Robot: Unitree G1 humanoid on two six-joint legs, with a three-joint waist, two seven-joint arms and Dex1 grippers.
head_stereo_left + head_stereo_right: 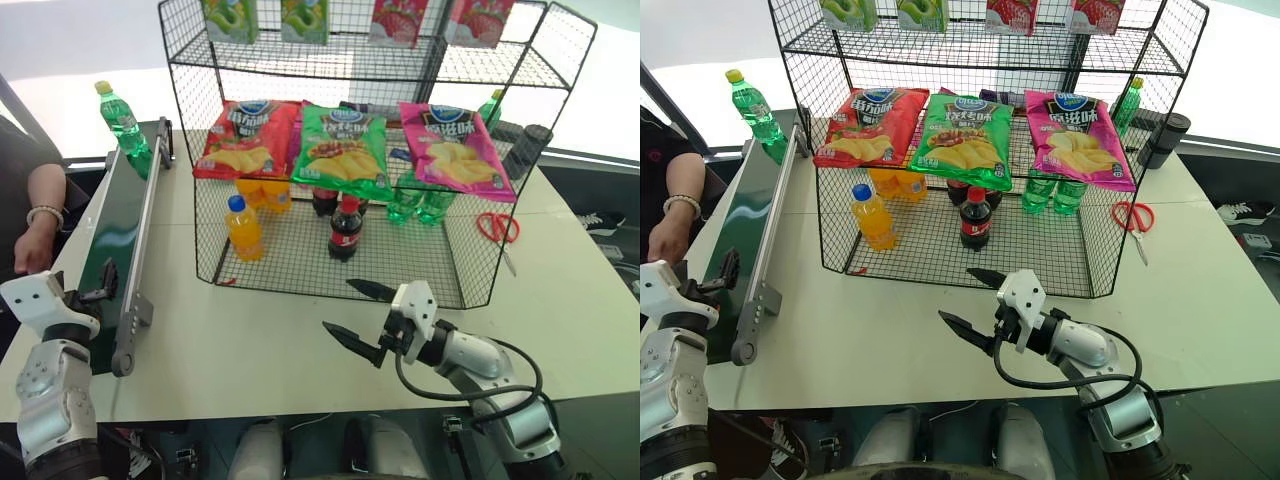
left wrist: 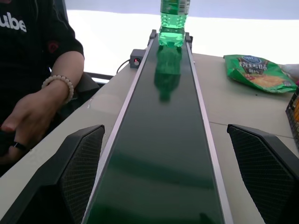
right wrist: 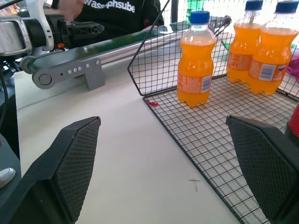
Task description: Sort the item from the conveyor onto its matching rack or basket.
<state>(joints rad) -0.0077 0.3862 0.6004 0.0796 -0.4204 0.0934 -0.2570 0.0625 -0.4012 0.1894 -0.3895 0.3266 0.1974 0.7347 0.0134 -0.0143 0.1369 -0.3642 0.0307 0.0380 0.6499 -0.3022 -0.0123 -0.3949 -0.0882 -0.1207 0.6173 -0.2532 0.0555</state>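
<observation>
Standing upright at the conveyor's (image 1: 125, 235) far end, the green bottle (image 1: 124, 125) lies straight ahead of the left end effector (image 1: 95, 290). That end effector gapes empty at the conveyor's near end; the right end effector (image 1: 362, 318), also open, is farther off.

Person's black shirt (image 3: 117, 14) showing white letters "Wassephsube", partly cut off; same shirt showing "ube" in left wrist view.

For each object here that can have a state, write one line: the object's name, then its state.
green soda bottle: upright, capped, at the conveyor's far end
conveyor: carrying one bottle
left end effector: open, empty, at the conveyor's near end
right end effector: open, empty, in front of the rack
rack: stocked with bottles, chip bags across its front
scissors: lying flat on the table
</observation>
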